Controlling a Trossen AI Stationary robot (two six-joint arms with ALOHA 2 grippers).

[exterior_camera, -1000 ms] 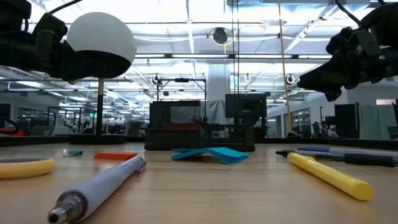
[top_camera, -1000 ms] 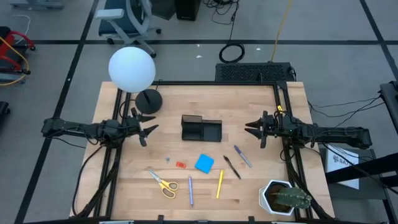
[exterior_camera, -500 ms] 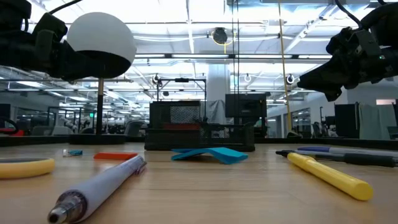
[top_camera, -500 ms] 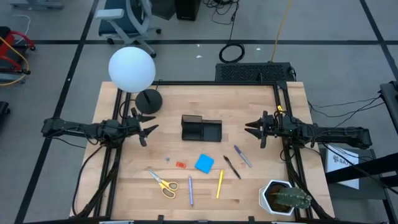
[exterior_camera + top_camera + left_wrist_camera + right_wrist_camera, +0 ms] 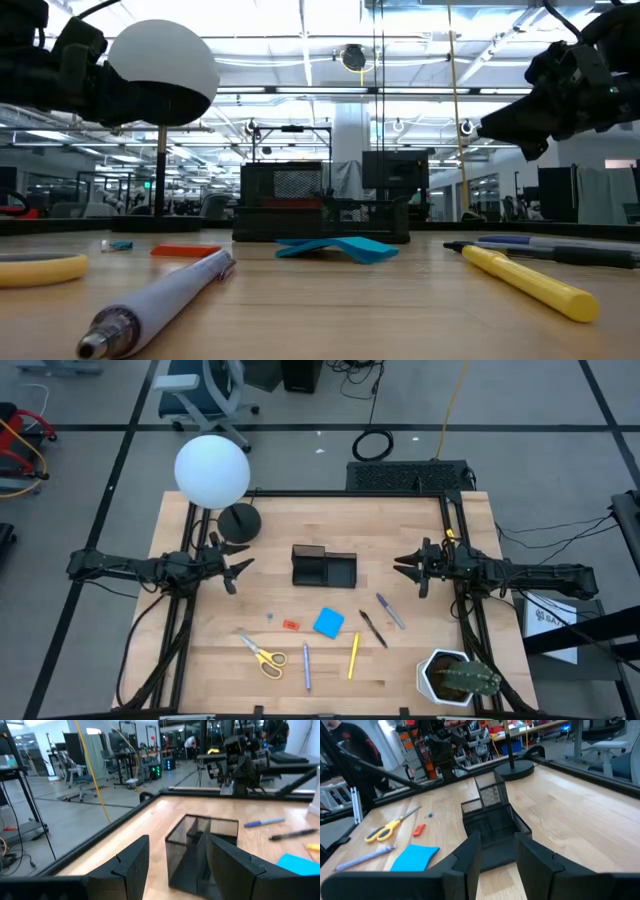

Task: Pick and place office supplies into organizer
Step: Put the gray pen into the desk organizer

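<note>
Above the table nothing has shifted: my left gripper (image 5: 238, 569) and right gripper (image 5: 404, 566) still hang released either side of the organizer (image 5: 323, 566), every supply unpicked

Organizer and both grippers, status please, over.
Left gripper and right gripper open, empty, hovering either side of the organizer. Organizer looks empty. Scissors, blue pad and pens on the table. Nothing in the way.
</note>
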